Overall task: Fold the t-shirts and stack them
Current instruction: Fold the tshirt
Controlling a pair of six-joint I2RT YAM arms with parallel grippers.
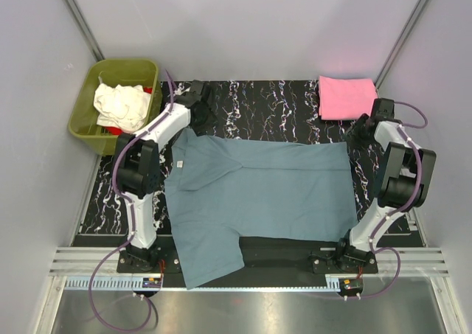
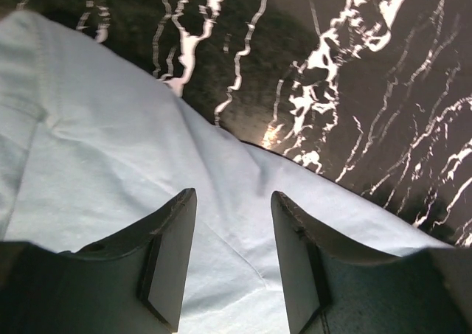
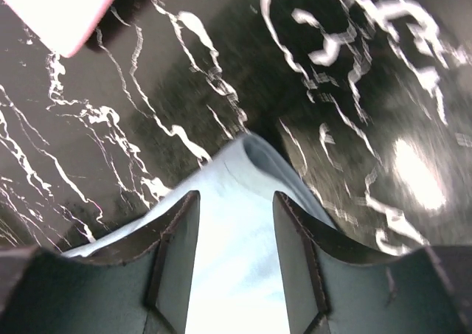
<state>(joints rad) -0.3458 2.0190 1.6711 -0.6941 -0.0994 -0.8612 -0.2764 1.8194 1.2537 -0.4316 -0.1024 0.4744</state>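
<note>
— Seeing the left pincer (image 2: 232, 197) nearest of all: hanging with both fingers spread apart, pinching nothing, hovering just above pale blue-grey cloth.

— Seeing the right pincer (image 3: 236, 195) spread likewise, gripping nothing, pointing at a raised corner of the same cloth just past its fingertips.

— Placing the blue-grey t-shirt (image 1: 273, 194) where?

— Finding it lying mostly flat across the middle of the dark marbled table (image 1: 273, 102), stretching between the two arms, collar end toward the left arm, one part reaching down past the near edge between the arm bases.

— And spotting the pink t-shirt (image 1: 345, 96)?

— Sitting folded at the far right corner of the table, apart from the blue-grey one, near the right arm's wrist.

— Looking for the rest?

— Finding the cream-white t-shirt (image 1: 122, 104) bunched up inside the green tub (image 1: 77, 120) off the far left corner, with bits of the red t-shirt (image 1: 147, 91) peeking out beside it.
</note>
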